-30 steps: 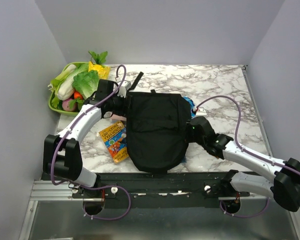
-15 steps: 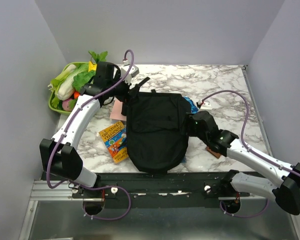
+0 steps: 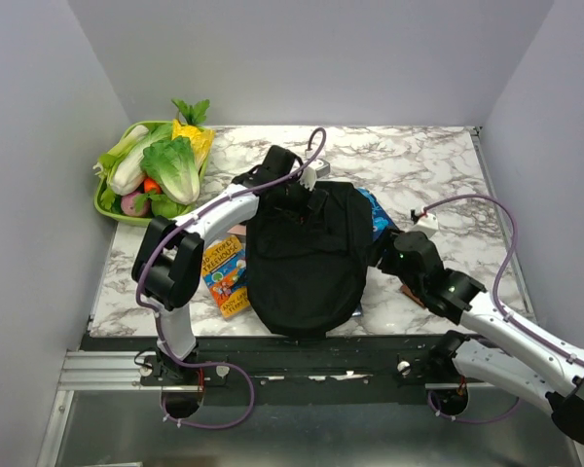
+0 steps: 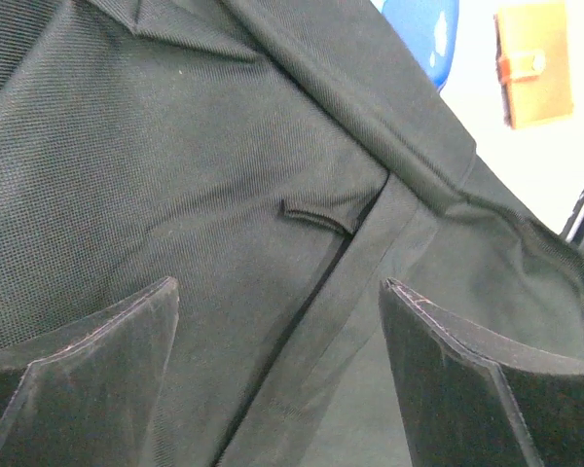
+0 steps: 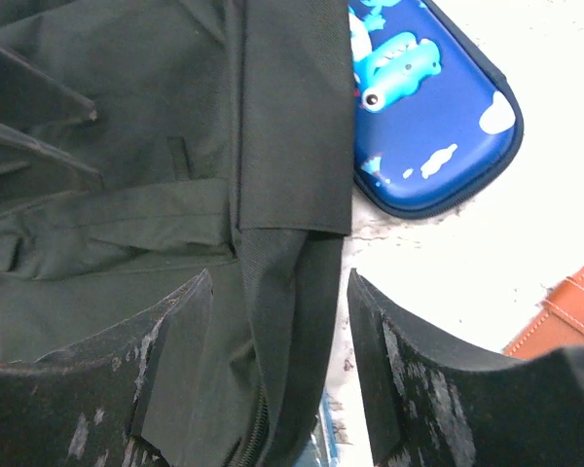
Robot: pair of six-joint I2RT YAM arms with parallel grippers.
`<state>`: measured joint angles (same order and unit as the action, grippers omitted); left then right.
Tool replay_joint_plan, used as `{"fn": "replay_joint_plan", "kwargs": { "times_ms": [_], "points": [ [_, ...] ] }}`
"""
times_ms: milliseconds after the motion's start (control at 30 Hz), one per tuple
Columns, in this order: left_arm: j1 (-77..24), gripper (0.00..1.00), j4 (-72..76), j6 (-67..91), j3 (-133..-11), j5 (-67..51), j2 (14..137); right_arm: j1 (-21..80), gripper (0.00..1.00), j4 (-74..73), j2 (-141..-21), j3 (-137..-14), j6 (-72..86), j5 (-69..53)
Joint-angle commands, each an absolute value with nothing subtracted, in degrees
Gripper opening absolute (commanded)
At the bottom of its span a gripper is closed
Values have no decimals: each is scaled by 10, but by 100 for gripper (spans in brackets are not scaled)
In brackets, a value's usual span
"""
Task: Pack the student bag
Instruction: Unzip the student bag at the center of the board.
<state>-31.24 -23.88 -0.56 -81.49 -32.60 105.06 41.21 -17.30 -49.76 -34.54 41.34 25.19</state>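
Observation:
The student bag (image 3: pixel 302 258), a floppy black backpack, lies flat in the middle of the marble table. My left gripper (image 3: pixel 307 192) hovers over its upper part, open. In the left wrist view the bag (image 4: pixel 224 165) fills the frame, and its fabric and a seam lie below the spread fingertips (image 4: pixel 156 302) of that gripper (image 4: pixel 280 287). My right gripper (image 3: pixel 384 248) is at the bag's right edge. In the right wrist view it (image 5: pixel 279 282) is open and straddles the bag's side strap (image 5: pixel 282 282) without clamping it.
A blue shark-print case (image 3: pixel 374 208) (image 5: pixel 428 107) lies against the bag's upper right. A brown wallet (image 3: pixel 415 293) (image 5: pixel 565 316) sits on the table near my right arm. A picture book (image 3: pixel 224 277) lies left of the bag. A green tray (image 3: pixel 99 201) of toy vegetables stands at the back left.
Both grippers have opened. My left arm swung from the bag's upper-left corner to above its top. My right gripper drew back a little towards the bag's right edge.

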Motion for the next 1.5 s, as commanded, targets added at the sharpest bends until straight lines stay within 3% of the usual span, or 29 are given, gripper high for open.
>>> {"fn": "replay_joint_plan", "kwargs": {
  "times_ms": [0, 567, 700, 967, 1200, 1467],
  "points": [
    [-323, 90, -160, 138, -810, -331, 1048, 415, 65, -193, -462, -310, 455, 284],
    [-376, 85, -117, 282, -763, -195, 1065, 415, 61, -208, -442, -307, 467, 286],
    [-378, 76, -97, 308, -752, -175, 1071, 415, 58, -210, -430, -303, 468, 282],
    [-381, 70, -81, 325, -755, -170, 1095, 415, 53, -210, -414, -297, 466, 278],
    [-392, 55, -93, 333, -769, -170, 1098, 415, 48, -209, -412, -294, 472, 282],
    [-413, 53, -118, 339, -774, -172, 1092, 415, 48, -207, -413, -294, 472, 287]
  ]
}}
